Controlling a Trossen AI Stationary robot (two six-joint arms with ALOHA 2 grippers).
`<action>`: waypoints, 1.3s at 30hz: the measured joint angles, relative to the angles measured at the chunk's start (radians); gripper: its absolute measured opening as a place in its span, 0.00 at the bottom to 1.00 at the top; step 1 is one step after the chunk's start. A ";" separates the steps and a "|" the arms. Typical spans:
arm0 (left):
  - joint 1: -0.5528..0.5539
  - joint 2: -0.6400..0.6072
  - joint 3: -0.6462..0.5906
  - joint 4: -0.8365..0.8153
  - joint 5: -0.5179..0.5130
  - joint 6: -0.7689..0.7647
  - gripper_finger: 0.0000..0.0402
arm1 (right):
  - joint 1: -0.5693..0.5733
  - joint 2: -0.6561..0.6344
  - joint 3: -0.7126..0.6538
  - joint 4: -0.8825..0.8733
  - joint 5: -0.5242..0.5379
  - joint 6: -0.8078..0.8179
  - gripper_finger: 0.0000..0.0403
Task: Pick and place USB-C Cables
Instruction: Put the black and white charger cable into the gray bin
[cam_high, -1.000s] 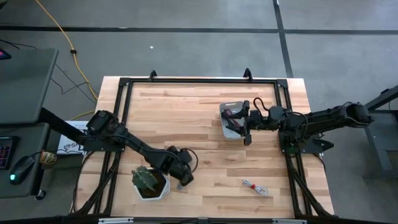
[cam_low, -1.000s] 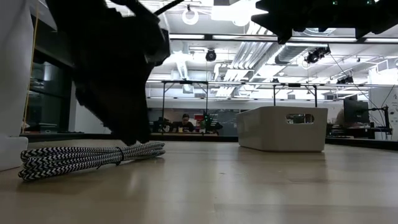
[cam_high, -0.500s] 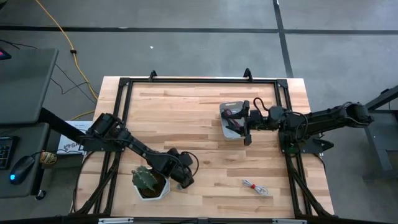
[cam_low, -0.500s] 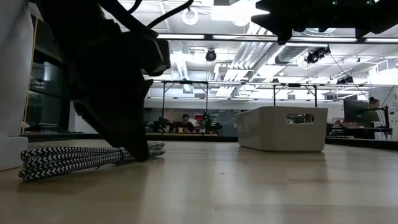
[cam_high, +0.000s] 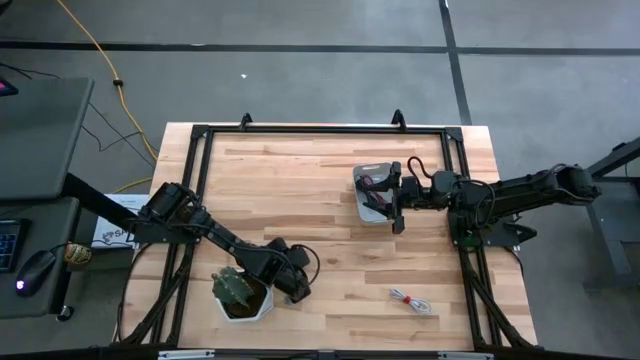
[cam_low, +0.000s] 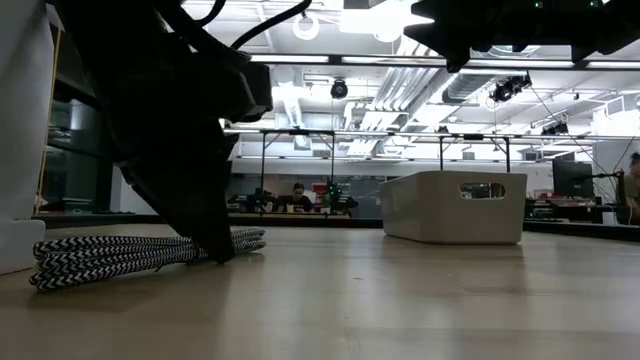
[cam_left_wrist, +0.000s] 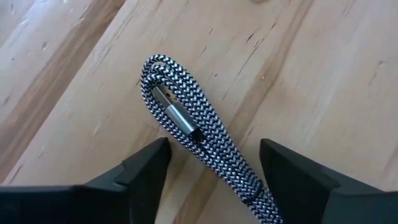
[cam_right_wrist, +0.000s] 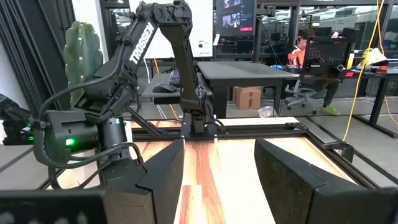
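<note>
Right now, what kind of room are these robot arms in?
Probably a robotics lab or workshop: open ceiling pipes, rows of workbenches, a person at a desk, and a wooden table in a black frame.

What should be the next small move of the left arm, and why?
Probably close the left tool on the black-and-white cable. Its fingers stand open on either side of the bundle, low at the table, and the cable still lies flat, not yet gripped.
</note>
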 joint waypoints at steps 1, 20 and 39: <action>0.000 0.000 0.000 -0.002 -0.003 0.003 0.55 | 0.000 0.000 0.000 0.000 0.000 0.000 0.47; 0.050 -0.004 -0.006 0.107 -0.173 0.365 0.02 | 0.000 0.000 0.000 0.000 0.000 0.000 0.47; 0.194 -0.463 -0.342 0.971 -0.123 0.925 0.00 | 0.000 0.000 0.000 -0.046 -0.001 0.000 0.47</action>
